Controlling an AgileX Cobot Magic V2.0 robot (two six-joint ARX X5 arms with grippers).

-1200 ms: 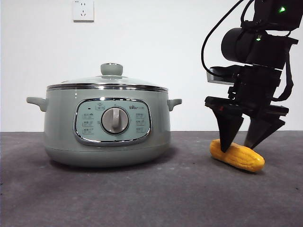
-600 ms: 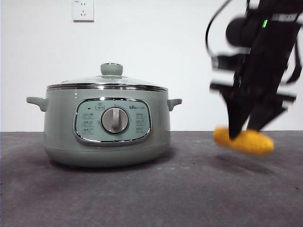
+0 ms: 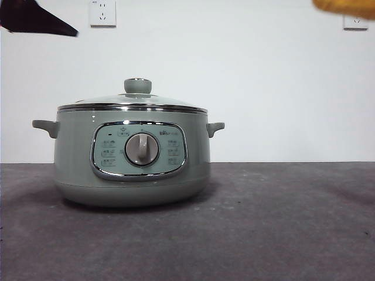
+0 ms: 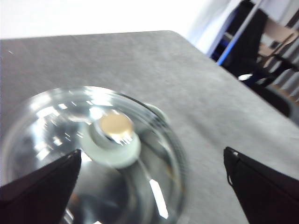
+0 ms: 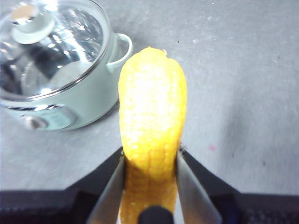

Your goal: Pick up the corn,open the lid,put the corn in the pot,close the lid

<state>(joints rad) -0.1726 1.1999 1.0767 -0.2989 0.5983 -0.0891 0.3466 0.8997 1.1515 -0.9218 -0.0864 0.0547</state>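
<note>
The pale green pot (image 3: 132, 158) stands on the table left of centre, with the glass lid (image 3: 133, 100) and its green knob (image 3: 138, 85) on top. My right gripper (image 5: 150, 168) is shut on the yellow corn (image 5: 152, 116) and holds it high above the table, right of the pot (image 5: 79, 100). In the front view only the corn's underside (image 3: 344, 6) shows at the top right edge. My left gripper (image 4: 152, 179) is open, high above the lid (image 4: 88, 154), with the knob (image 4: 115, 137) between its jaws' line. A black tip (image 3: 35, 20) shows at the top left.
Dark grey table (image 3: 263, 228) runs in front of and right of the pot. A white wall with two sockets (image 3: 103, 12) stands behind. In the left wrist view the table's far edge and chairs (image 4: 266, 51) show.
My right gripper has lifted the corn off the table and up to the top of the front view. A black tip has come in at the top left.
</note>
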